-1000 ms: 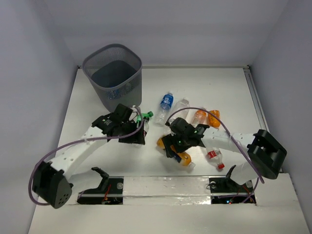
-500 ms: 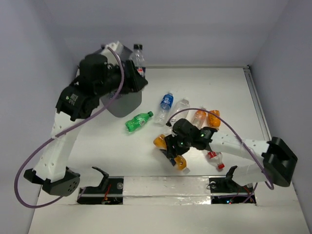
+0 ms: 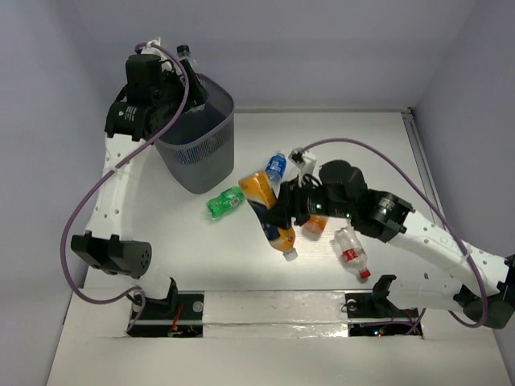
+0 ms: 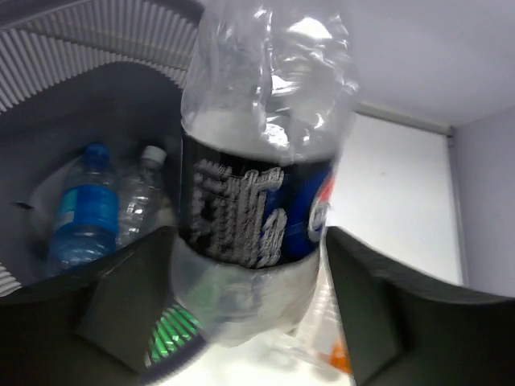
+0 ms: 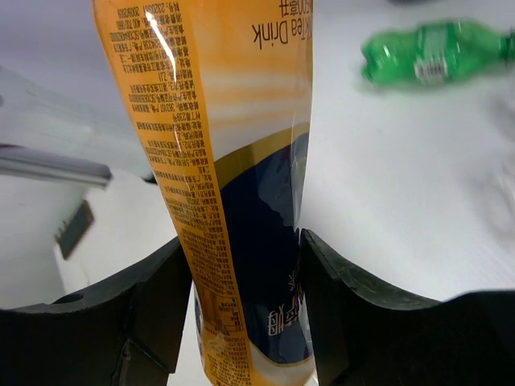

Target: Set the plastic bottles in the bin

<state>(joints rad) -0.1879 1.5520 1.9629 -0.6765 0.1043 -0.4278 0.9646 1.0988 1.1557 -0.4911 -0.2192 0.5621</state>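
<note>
The left tool hung high over the bin, pinching a clear bottle with a black-and-blue label at its labelled middle. The bottle's long axis ran away from the tool, crosswise to the jaws. The bin's open mouth lay straight below and beyond the tool, so by my judgement a release there would drop the bottle inside. The bottle's lower end was blurred, so how firm the pinch was I could not tell.

In the bin, to the left of the held bottle in the wrist view, lay a blue-labelled bottle and, just beside it, a clear bottle with a white cap.

The right tool was clamped on an orange tea bottle, lifted off the surface. Its fat base pointed away from the arms and its capped end toward them. From this tool the bin lay well off to the left and farther out. A green bottle lay on the surface between them, and other bottles lay on the surface close around the tool. The left tool was plainly the nearer to the bin.
</note>
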